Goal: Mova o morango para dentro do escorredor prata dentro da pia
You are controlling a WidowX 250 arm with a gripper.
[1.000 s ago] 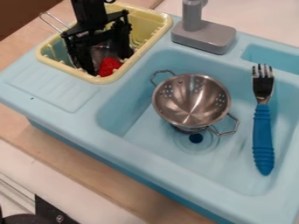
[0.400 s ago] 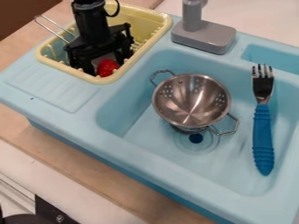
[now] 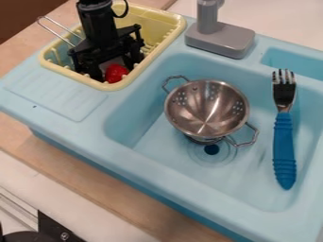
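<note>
Down in the yellow dish basket at the upper left is my gripper [image 3: 114, 69], open, with one finger on each side of the red strawberry [image 3: 116, 73]. The strawberry lies near the basket's front corner. I cannot tell whether either finger touches it. The silver colander [image 3: 207, 109] stands upright and empty in the light blue sink [image 3: 142, 127], its two wire handles pointing to the upper left and lower right.
A fork with a blue handle [image 3: 284, 146] lies along the sink's right side. The grey faucet [image 3: 219, 38] rises behind the basin. The yellow basket's rim [image 3: 165, 41] surrounds the gripper, and a metal wire handle [image 3: 56, 30] sticks out at its left.
The gripper has moved lower into the basket around the strawberry. The strawberry has shifted slightly to the left, and the wire handle has shifted a little too.
</note>
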